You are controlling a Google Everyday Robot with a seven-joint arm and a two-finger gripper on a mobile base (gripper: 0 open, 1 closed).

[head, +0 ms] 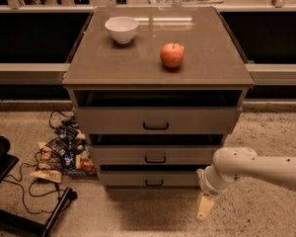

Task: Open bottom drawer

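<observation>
The grey-beige cabinet (158,68) stands in the middle with three drawers. The bottom drawer (150,178) is the lowest one, with a small black bar handle (154,182) at its centre; its front stands about flush with the drawer above. My gripper (204,207) hangs from the white arm (256,169) at the lower right, pointing down at the floor. It is just right of the bottom drawer's right end and apart from the handle.
A white bowl (121,29) and a red apple (172,55) sit on the cabinet top. Snack packets (59,154) and black cables (27,191) lie on the floor to the left. A black stand base (19,216) is at the lower left.
</observation>
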